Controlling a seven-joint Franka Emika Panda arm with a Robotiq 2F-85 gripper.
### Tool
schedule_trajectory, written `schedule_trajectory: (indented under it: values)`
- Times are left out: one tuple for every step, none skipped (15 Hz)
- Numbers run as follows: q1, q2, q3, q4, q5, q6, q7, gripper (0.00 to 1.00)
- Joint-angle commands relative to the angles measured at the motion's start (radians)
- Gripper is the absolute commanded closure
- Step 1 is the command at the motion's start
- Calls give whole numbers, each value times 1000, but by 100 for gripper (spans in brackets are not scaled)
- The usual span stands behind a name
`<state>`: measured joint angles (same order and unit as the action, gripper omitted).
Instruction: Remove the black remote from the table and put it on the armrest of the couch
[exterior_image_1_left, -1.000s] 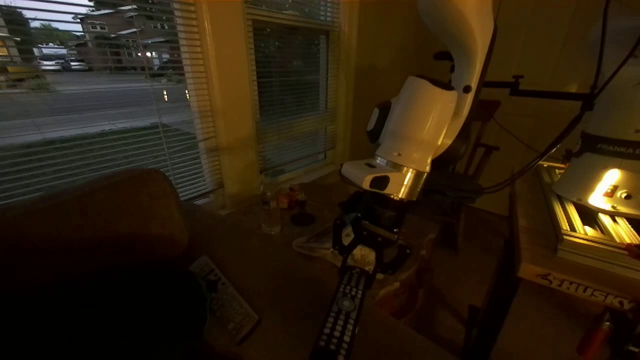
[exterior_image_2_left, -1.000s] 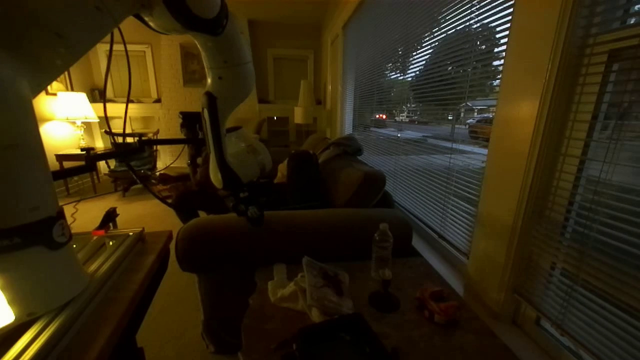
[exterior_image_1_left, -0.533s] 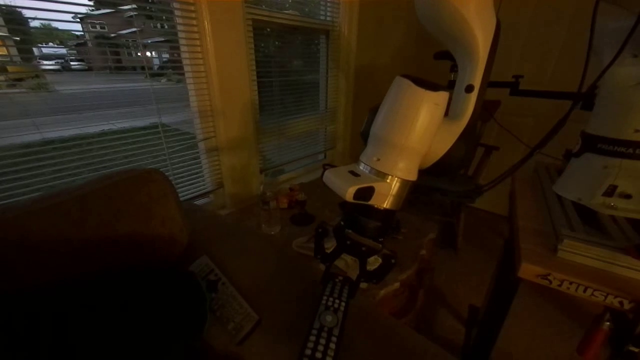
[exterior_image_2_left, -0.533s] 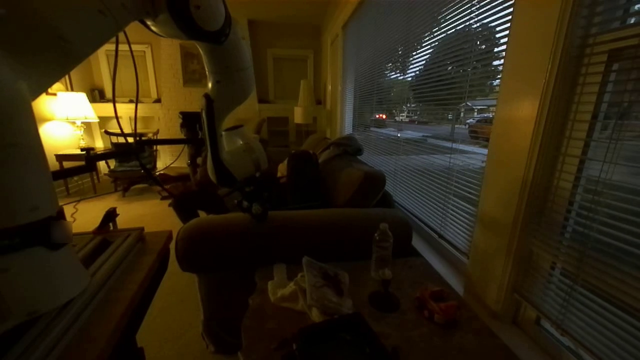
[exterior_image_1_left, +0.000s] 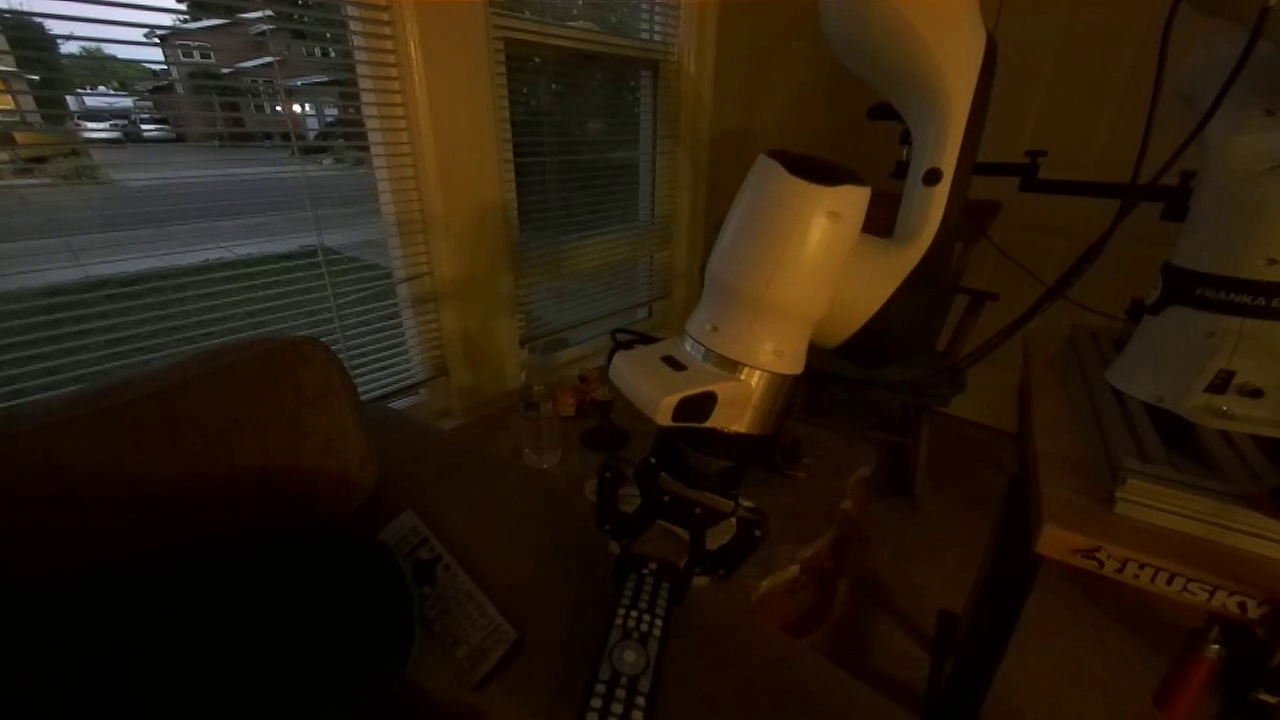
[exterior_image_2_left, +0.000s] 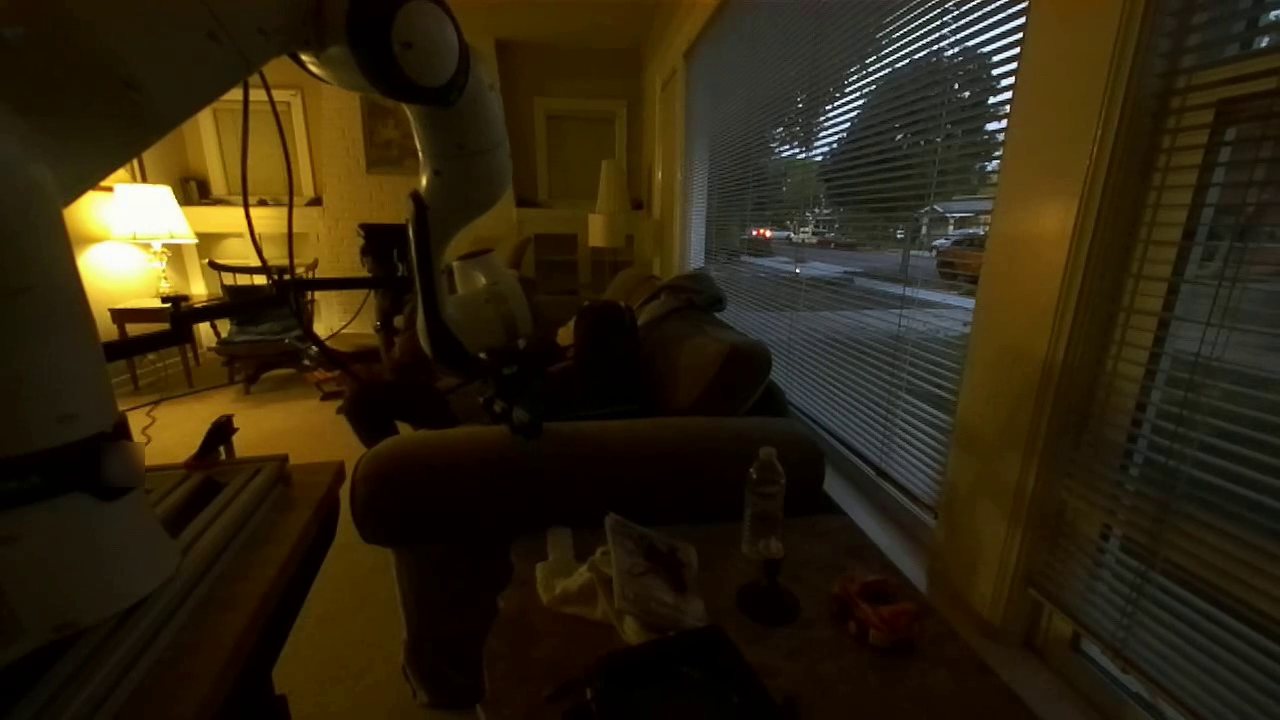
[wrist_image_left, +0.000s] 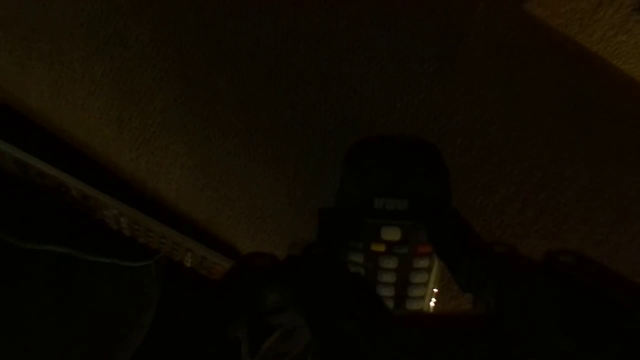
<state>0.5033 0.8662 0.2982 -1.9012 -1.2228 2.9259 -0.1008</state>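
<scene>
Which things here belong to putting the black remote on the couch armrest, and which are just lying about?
For the job:
black remote, gripped in the hand
armrest of the couch
table, the task's starting place

Just lying about:
clear bottle, on the table
red toy-like object, on the table
crumpled white item, on the table
pale-bordered rectangle

In an exterior view, a lamp (exterior_image_2_left: 152, 213) glows at ten o'clock, a chair (exterior_image_2_left: 258, 332) stands at nine, tan floor (exterior_image_2_left: 345, 590) at eight, a blind-covered window (exterior_image_2_left: 840, 200) at two.
</scene>
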Motion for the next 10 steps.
schedule_trajectory:
  values:
    - [-27,35,43,32,84,-45,-117,72]
    - [-33,40,50,33,104,-54,-138,72]
    - [-37,43,54,34,117,-60,-156,72]
    - [-39,44,58,34,131,-62,-171,72]
    - [-41,45,59,36,141,-63,-184,72]
    - [-48,41,67,31,157,-68,-200,72]
    - [-43,40,63,34,161,-65,-205,22]
    - [-51,34,73,26,178,-73,-224,21]
    - [-52,28,75,22,185,-78,-232,16]
    - [-57,20,84,13,197,-84,-247,8]
